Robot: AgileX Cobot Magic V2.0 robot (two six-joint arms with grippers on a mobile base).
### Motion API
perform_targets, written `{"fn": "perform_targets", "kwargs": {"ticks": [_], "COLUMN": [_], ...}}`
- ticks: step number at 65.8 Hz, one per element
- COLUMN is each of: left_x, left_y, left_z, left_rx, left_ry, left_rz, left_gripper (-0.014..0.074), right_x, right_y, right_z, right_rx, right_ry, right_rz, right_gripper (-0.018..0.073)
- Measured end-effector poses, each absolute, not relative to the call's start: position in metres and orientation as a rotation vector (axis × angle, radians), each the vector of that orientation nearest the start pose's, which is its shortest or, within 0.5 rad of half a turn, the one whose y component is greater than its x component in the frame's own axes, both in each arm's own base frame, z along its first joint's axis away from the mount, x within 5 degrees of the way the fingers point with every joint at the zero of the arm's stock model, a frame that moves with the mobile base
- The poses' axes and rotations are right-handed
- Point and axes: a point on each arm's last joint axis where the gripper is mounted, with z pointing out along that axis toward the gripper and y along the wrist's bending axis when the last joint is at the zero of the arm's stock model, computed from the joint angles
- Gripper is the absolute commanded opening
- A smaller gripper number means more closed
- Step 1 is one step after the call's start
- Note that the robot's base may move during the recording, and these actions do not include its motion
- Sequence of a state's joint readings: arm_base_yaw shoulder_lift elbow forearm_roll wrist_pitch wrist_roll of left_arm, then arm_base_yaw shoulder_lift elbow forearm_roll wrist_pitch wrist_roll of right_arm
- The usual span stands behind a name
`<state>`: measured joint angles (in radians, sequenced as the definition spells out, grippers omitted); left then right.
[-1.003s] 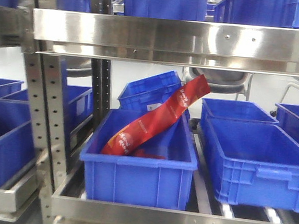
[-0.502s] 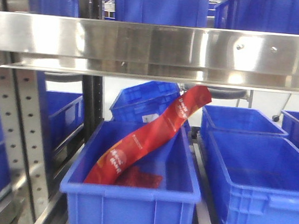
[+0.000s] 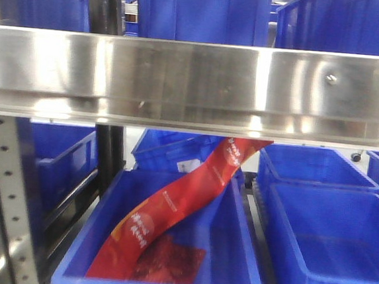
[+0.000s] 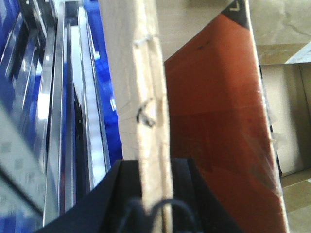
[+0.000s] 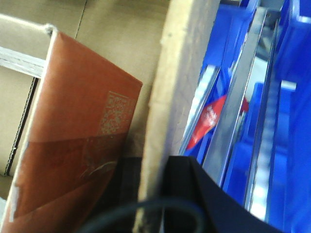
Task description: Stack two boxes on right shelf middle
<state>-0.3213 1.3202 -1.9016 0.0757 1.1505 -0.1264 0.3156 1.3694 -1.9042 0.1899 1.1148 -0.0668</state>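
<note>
Low in each wrist view, the left gripper (image 4: 154, 170) and right gripper (image 5: 154, 167) have fingers clenched on a wall of the cardboard box (image 4: 146, 68), close beside the steel shelf (image 4: 62, 97). Only the front view shows the front rail (image 3: 195, 76) face-on across mid-frame, with a red packet (image 3: 170, 213) in a blue bin (image 3: 245, 253) below.

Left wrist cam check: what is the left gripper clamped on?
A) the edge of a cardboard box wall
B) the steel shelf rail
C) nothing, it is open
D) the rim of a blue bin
A: in the left wrist view, the wall edge of the cardboard box runs down between the black fingers of the left gripper, which sit tight on either side of it, and the blue bins lie off to the side.
</note>
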Motion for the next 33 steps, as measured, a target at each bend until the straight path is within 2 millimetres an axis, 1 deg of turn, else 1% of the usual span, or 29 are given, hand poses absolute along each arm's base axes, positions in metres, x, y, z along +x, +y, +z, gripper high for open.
{"fn": "perform_targets", "kwargs": {"ticks": [33], "left_x": [0.2211], "left_y": [-0.0670], "left_z": [0.5368], "left_rx": [0.189], "left_ry": [2.047], "left_rz": [-0.188], "left_gripper": [-0.0111], "right_x": [0.2344], "right_y": [0.0928], "right_z": [0.5295], "right_rx": [-0.412], "right_ry": [2.029], "right_rz": [0.381], "right_gripper": [-0.0153]}}
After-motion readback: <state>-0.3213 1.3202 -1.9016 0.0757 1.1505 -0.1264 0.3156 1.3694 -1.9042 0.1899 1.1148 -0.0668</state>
